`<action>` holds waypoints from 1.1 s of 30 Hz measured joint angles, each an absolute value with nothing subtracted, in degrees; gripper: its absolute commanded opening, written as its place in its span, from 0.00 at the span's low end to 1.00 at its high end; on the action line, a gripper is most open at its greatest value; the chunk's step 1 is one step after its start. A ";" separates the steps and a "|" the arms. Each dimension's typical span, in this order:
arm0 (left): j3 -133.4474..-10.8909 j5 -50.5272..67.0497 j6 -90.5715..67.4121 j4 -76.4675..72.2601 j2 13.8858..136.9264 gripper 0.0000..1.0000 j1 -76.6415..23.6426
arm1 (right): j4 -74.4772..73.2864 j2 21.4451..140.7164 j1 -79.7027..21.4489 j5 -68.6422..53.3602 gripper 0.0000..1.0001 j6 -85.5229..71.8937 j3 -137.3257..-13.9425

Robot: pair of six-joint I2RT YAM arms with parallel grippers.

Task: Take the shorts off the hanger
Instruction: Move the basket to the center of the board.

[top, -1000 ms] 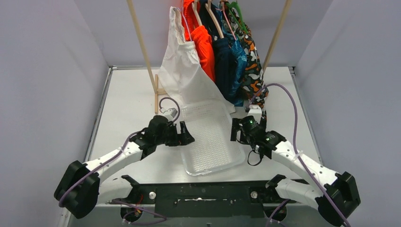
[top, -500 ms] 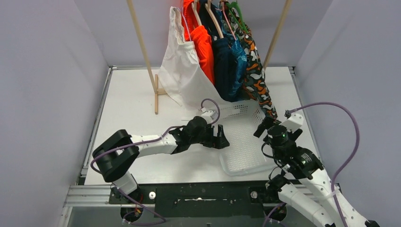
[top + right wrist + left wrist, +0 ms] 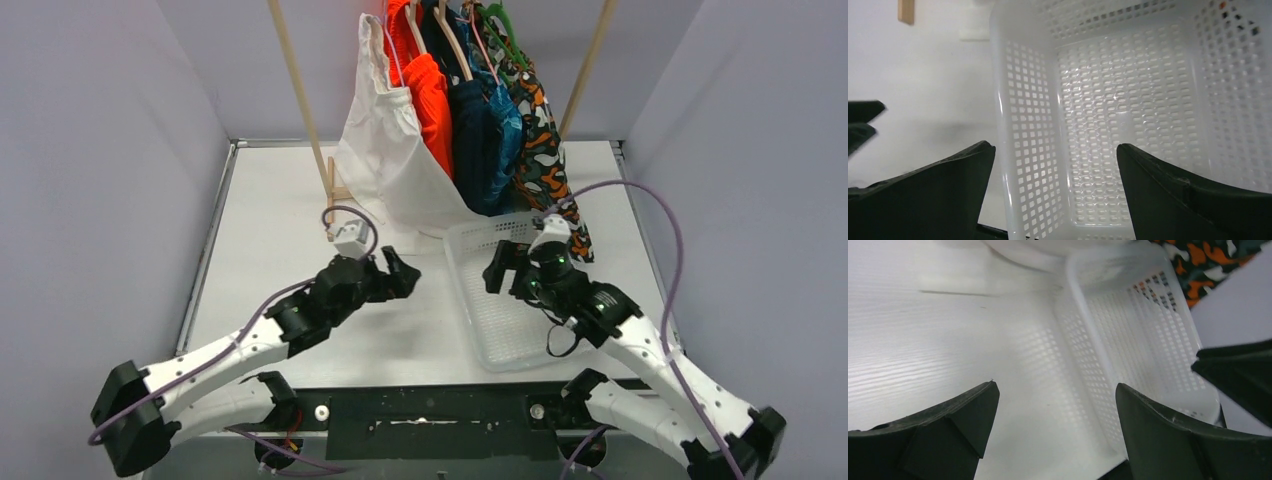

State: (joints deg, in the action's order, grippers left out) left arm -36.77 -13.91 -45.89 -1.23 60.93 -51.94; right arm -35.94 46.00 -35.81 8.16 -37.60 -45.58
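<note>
Five shorts [image 3: 462, 120] hang just beyond the white basket [image 3: 497, 328].

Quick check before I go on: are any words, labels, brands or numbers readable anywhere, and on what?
No text can be read in any view.
Shorts: colours and patterns only, no tag or print showing.
Basket: a smooth unperforated patch in its floor, no lettering legible on it.
Left arm and right arm: no markings legible.

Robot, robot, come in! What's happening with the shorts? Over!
Left gripper open, empty. Right gripper open, empty, over basket. Shorts all on hangers, untouched.
</note>
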 measured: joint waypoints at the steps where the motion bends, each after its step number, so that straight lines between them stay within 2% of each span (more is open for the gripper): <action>1: -35.73 -15.86 -46.06 1.17 57.60 0.88 -50.76 | -35.24 48.03 -37.17 7.81 0.98 -37.06 -45.67; 9: -33.47 -25.23 -46.04 15.73 41.21 0.89 -42.94 | -33.52 67.09 -47.97 10.17 0.98 -35.38 -49.47; 14: -33.45 -26.41 -46.15 19.18 40.01 0.89 -42.26 | -34.83 73.45 -49.91 15.88 0.98 -36.10 -50.78; 19: -32.71 -26.76 -46.24 19.46 42.61 0.89 -42.26 | -35.70 74.59 -48.73 19.35 0.99 -37.28 -50.39; 26: -38.37 -27.49 -45.63 18.74 54.37 0.89 -40.56 | -37.87 72.18 -35.00 18.41 0.99 -37.76 -47.44; 33: -50.09 -24.34 -47.64 18.96 66.32 0.89 -39.48 | -39.51 66.32 -14.57 8.56 0.98 -28.95 -47.16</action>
State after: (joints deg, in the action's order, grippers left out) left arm -50.09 -24.34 -47.64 18.96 66.32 -39.48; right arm -39.51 66.32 -14.57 8.56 -28.95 -47.16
